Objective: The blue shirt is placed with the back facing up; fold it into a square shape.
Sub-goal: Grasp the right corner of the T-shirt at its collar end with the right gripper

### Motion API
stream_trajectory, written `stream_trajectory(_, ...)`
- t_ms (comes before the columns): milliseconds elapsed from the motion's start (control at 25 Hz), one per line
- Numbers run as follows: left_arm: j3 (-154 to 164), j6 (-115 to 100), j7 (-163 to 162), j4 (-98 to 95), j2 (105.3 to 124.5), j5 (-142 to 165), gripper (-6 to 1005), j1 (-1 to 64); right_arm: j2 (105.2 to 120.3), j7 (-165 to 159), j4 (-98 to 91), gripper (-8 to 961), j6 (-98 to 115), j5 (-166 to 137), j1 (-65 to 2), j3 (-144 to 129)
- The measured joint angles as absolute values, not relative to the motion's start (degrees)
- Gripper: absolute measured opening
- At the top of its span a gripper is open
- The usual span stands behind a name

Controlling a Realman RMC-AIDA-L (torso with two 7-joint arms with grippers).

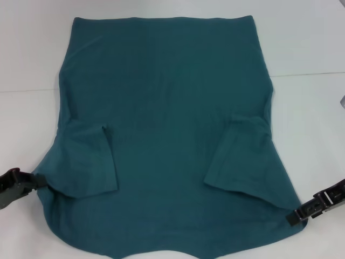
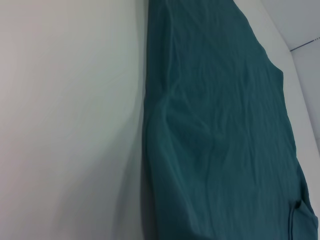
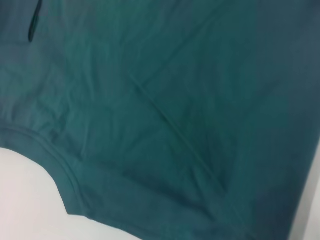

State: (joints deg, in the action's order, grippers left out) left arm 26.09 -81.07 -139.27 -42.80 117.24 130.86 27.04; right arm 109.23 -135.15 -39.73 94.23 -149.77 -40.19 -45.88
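The blue shirt (image 1: 167,108) lies flat on the white table (image 1: 307,48), sleeves folded in. Left gripper (image 1: 32,181) and right gripper (image 1: 296,215) sit at its near side edges; the left one grips the cloth; can't tell whether the right one does.

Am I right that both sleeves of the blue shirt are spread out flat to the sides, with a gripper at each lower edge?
Not quite. In the head view the blue shirt has both sleeves folded inward onto its back, not spread out to the sides. The rest holds: the left gripper sits at the shirt's lower left edge and the right gripper at its lower right edge.
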Motion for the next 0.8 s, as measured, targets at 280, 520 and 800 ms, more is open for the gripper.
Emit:
stream_trajectory(280, 26.1, -81.1, -139.3, -42.8, 117.27, 130.9, 1, 27.1, 109.76, -135.2, -39.6, 924, 93.7, -149.8, -40.4, -47.1)
stream_trajectory(520, 26.0, -81.1, -139.3, -42.7, 117.32, 130.9, 0, 27.0, 110.06, -135.9, -39.5, 925, 92.8, -150.0, -40.6, -48.1)
stream_trajectory(800, 26.0, -81.1, -139.3, -42.7, 117.34, 130.9, 0, 27.0, 110.81, -136.1, -39.5, 925, 92.7, -150.6, -41.0, -48.1)
